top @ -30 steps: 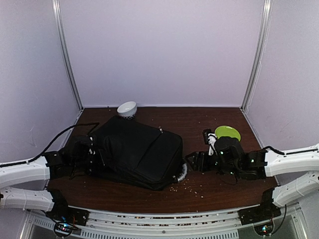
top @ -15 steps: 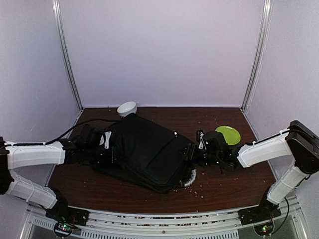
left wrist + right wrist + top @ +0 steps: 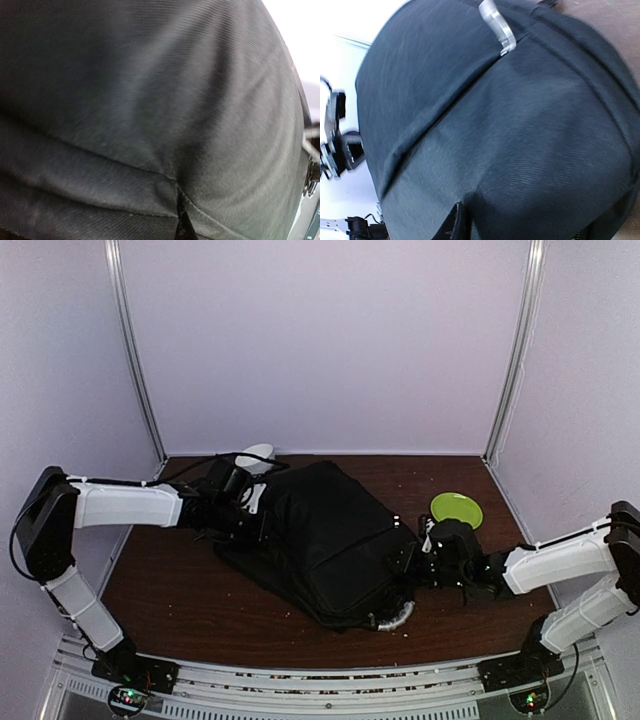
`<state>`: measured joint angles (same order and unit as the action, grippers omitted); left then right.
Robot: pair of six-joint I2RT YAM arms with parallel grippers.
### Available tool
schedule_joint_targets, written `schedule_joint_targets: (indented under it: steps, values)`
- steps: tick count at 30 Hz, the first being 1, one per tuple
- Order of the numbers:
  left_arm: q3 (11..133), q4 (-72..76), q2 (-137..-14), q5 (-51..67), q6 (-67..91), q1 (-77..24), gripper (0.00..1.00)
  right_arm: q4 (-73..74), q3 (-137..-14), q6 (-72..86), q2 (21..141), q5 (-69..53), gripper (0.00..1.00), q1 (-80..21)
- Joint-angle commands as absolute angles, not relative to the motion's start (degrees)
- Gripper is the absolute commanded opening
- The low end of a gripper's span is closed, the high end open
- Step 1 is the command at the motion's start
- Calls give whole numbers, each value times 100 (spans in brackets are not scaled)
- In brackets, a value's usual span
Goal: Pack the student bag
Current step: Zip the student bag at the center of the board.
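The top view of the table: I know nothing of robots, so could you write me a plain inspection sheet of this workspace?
Surface: dark brown wooden table.
Job's things: large black fabric backpack lying slantwise, grey-white curved handle at its near corner.
Clutter: small white bowl at the back, half hidden; round lime-green plate on the right.
Tools: left tool shut on the backpack's far-left end; right tool against its right side, grip unclear.
Cables: thin black cable looping over the left arm.
Surroundings: pale lilac walls, metal corner posts.

We had both arms stretched low and inward; our left gripper [image 3: 245, 502] was closed, our right gripper [image 3: 413, 560] unreadable.
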<state>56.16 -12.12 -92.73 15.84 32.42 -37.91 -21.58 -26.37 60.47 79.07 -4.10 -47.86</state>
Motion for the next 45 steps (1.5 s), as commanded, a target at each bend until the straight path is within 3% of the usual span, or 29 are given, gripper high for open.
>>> schedule_joint_targets:
  steps: [1,5,7,14,15,21,26,30,36,38,41,45]
  values:
    - [6770,-824,-10210,1952,2873,-3920,0,-1654,-2599,5944,7450,-135,29,-5101]
    - [7946,-1172,-10962,1762,2792,-3913,4,-1151,-2668,5634,7086,147,42,-5217]
    - [8280,-1334,-11131,1661,2801,-3896,14,-842,-2761,5425,6908,267,49,-5263]
    - [7328,-1389,-9871,1086,3610,-3933,96,902,-3100,4801,5774,1514,67,-5736]
    - [7062,-1368,-9580,974,3761,-3982,98,993,-3075,4789,5658,1573,68,-5758]
    - [5467,-1134,-8338,218,5312,-4712,98,1242,-2774,4836,5213,1849,73,-5965]
    - [4379,565,-8053,-28,7088,-5502,98,1135,-2621,4864,4938,2184,74,-6426]
    - [4436,1149,-8439,-210,8111,-6011,98,1197,-2687,5063,4773,2460,72,-6693]
    - [4703,1451,-8922,-222,8431,-6058,96,1489,-2811,5433,4622,3100,71,-7076]
    - [4799,1462,-9071,-220,8406,-6056,91,1463,-2727,5548,4598,3389,71,-7238]
    - [4772,1709,-9342,-163,8499,-6027,75,1108,-2537,5445,4616,3338,71,-7329]
    - [4569,2289,-9526,-63,8712,-5947,35,572,-2494,4826,4795,2370,71,-7334]
